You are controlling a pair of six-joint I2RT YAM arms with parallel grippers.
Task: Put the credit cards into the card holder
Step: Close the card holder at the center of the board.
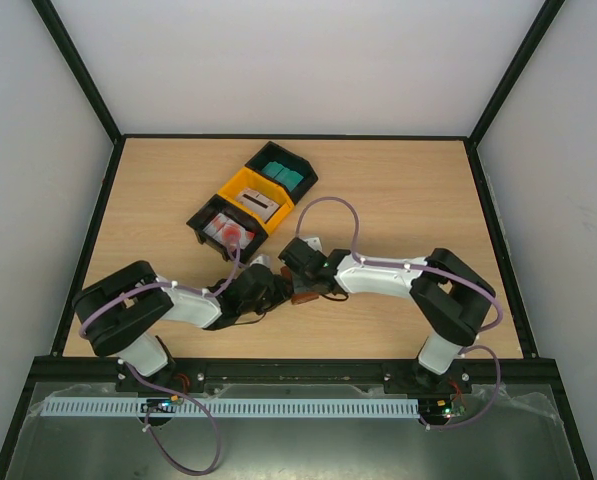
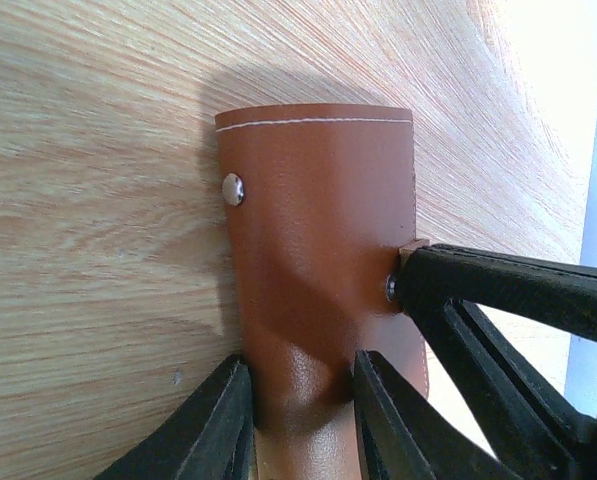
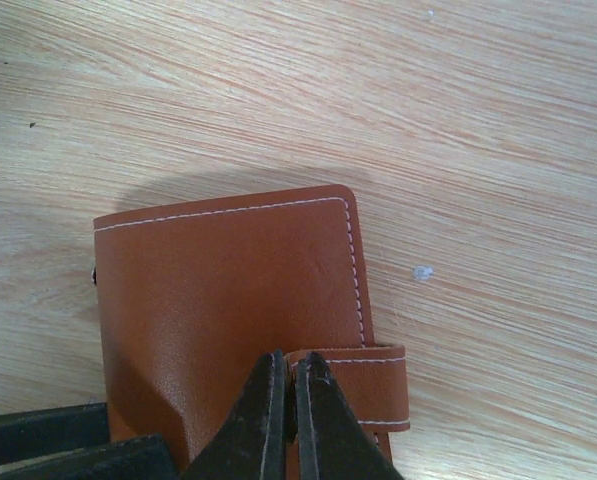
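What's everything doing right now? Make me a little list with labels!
card holder: brown, folded shut, between the two arms
left jaws: squeezing one end of the card holder
right jaws: shut on its strap
credit cards: in the bins, teal, grey and white-red kept apart
cards in jaws: none

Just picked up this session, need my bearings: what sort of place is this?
Most likely a lab robot test cell, not a home or shop: a wooden table boxed in by plain white walls and black framing, with plastic sorting bins.
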